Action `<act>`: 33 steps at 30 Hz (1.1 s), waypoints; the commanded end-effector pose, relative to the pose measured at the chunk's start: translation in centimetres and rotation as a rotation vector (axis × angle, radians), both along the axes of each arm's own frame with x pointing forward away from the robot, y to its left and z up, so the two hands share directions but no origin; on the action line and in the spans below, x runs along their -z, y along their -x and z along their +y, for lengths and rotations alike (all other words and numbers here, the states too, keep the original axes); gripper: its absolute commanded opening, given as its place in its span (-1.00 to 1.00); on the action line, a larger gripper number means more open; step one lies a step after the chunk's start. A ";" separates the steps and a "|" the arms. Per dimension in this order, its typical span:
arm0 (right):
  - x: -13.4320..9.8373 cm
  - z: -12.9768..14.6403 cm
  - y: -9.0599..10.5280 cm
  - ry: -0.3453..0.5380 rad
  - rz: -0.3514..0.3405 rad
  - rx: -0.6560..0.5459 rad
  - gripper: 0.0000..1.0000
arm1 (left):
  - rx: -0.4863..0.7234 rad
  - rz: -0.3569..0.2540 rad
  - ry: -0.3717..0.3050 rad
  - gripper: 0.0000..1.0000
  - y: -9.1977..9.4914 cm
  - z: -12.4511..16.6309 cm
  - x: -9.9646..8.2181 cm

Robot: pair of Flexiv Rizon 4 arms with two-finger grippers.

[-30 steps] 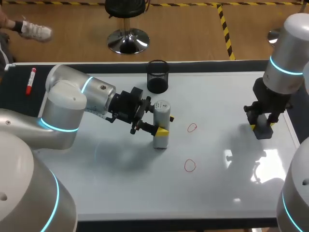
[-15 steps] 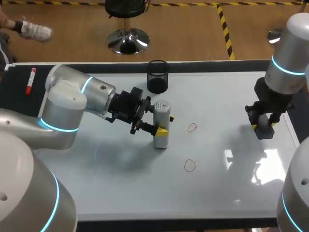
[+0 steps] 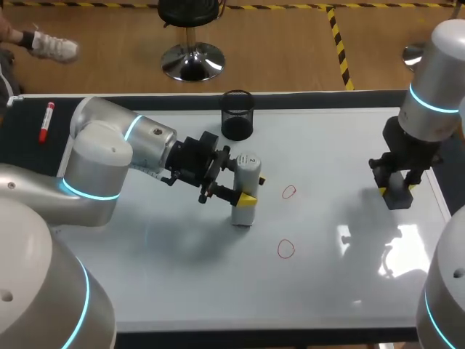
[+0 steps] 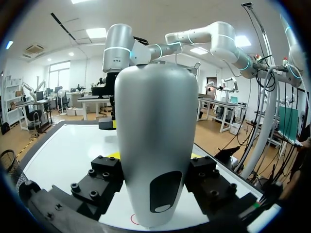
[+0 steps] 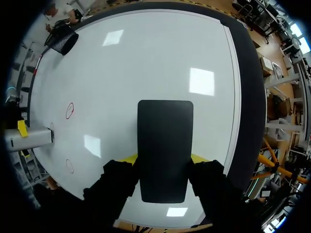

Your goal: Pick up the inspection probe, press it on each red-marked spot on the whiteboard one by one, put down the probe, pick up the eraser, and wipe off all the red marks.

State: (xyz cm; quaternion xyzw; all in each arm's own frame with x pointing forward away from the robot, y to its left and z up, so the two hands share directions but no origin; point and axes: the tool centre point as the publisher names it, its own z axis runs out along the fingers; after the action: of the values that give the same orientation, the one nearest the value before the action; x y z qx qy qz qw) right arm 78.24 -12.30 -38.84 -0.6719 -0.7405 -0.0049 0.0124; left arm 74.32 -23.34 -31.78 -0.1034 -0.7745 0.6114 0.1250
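A red marker pen (image 3: 46,121) lies on the dark table (image 3: 25,156), off the ten o'clock corner of the whiteboard (image 3: 174,283). The left arm comes in from nine o'clock. Its left end effector (image 3: 251,189) pinches the inspection probe (image 3: 245,167), a silver-grey cylinder standing slightly tilted near the board's middle. In the left wrist view the two black finger blocks press the probe's sides. Whether its base touches the board cannot be told. A black mesh cup (image 3: 237,115) stands at the probe's twelve o'clock, by the board's far edge. The far red ring (image 3: 289,192) lies at the probe's three o'clock, near it, and the near red ring (image 3: 285,249) at its five o'clock. At the board's three o'clock edge the right end effector (image 3: 395,189) pinches the dark eraser (image 3: 397,200), with a yellow tip against each long side.
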 end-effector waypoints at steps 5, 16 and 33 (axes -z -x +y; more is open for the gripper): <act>-0.1 -0.1 0.1 -0.002 0.000 -0.001 -1.00 | -0.005 -0.019 -0.006 -1.00 0.6 0.5 -2.7; -0.1 -0.1 0.1 -0.002 0.000 -0.001 -1.00 | 0.003 -0.031 -0.007 -1.00 0.6 0.7 -3.6; -0.1 -0.1 0.1 -0.002 0.000 -0.001 -1.00 | -0.022 -0.039 0.006 -1.00 0.0 4.8 -5.7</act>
State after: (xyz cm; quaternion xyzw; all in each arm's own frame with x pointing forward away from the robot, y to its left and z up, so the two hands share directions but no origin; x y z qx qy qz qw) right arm 78.24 -12.31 -38.84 -0.6719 -0.7405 -0.0049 0.0124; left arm 74.81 -19.91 -26.78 -0.1097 -0.7749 0.6132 0.1076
